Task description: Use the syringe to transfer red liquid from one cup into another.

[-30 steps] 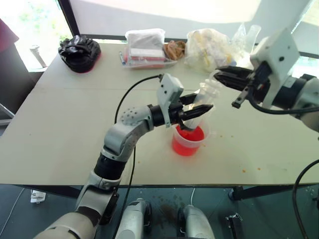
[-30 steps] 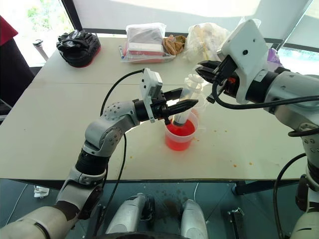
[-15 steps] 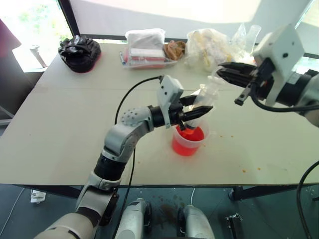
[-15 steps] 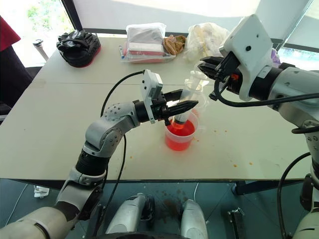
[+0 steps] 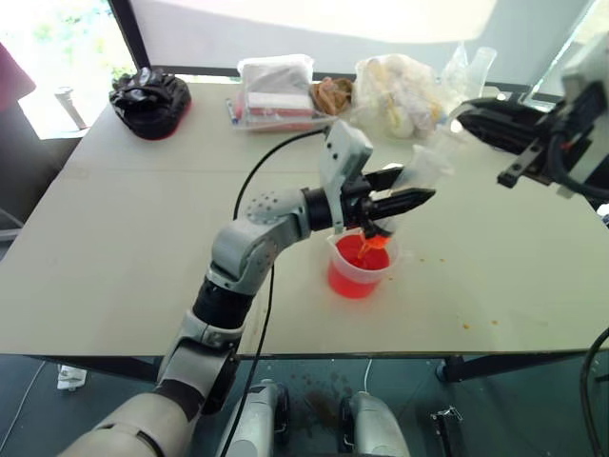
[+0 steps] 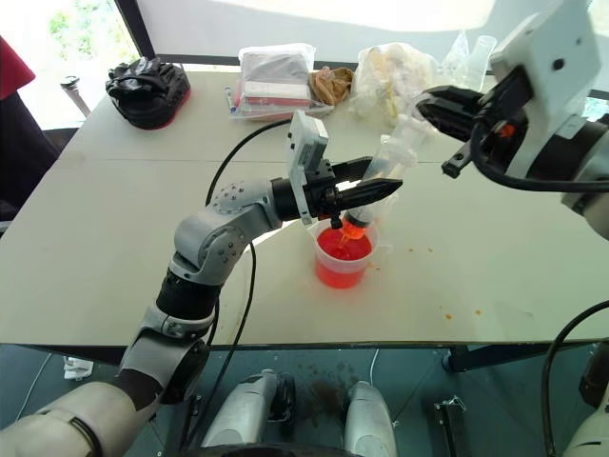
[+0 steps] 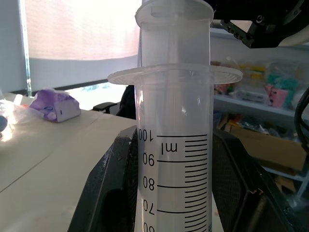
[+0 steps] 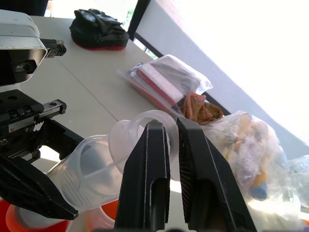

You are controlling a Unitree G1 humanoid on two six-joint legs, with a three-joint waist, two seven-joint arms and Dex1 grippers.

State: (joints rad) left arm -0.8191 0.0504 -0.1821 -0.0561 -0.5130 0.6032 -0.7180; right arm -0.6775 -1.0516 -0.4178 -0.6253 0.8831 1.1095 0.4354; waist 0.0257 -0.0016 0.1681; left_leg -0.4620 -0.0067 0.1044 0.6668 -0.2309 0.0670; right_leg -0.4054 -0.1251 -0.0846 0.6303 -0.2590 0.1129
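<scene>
Above the cup (image 6: pixel 344 255), left pincer (image 6: pixel 366 190) clamps the syringe (image 6: pixel 378 181); right pincer (image 6: pixel 433 103) pinches its plunger (image 8: pixel 140 135).

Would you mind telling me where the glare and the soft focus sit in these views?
Left eye view: window blown out along the top. Right wrist view: bright wash at upper right; right hand sharp, bags soft. Left wrist view: syringe scale crisp, shelves behind blurred.

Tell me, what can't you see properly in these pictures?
- Left wrist view: the syringe barrel's lower end is cut off by the picture's edge.
- Right eye view: the handled cup is partly covered by the left gripper.
- Whether any red liquid is inside the syringe: cannot tell.
</scene>
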